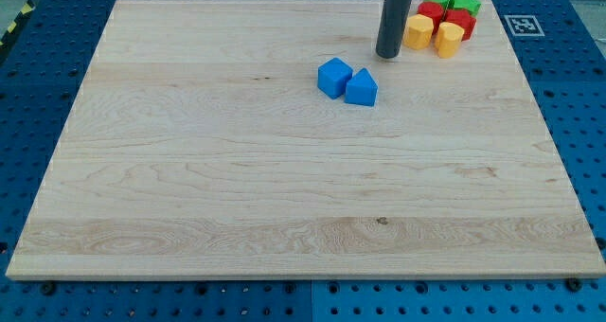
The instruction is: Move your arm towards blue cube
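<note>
Tip [387,55] sits bare on the board [237,189], touching nothing, up-right of the blue cube [333,78] w/ a gap; blue wedge [361,87] touches cube's right.

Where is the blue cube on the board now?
The blue cube lies in the upper middle of the view, touching a second blue block on its right; my tip stands apart, up and right of it.

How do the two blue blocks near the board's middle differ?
The blue cube has a flat top; the blue wedge-like block rises to a ridge. The cube sits to the view's left, the other lower right. My tip is closer to the wedge-like block. Both share colour and touch each other.
</note>
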{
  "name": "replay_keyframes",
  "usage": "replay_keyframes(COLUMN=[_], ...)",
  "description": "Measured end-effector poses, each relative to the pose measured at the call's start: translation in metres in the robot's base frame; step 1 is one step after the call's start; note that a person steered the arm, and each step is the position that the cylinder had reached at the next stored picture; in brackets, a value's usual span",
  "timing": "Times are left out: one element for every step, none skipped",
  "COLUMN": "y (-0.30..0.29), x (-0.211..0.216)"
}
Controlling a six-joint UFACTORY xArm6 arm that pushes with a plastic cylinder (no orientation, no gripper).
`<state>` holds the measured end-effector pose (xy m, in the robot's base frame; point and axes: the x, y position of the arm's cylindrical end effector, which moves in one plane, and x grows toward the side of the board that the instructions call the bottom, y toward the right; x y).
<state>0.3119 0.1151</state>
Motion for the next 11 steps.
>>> replay_keyframes(y=[0.0,0.0,0.0,-0.029,-0.047,-0.066,-0.092,-0.134,-0.139,-0.139,-0.139], x=[0.002,0.008,0.015,0.016,0.006,0.003,-0.001,-0.001,0.0,0.0,0.024])
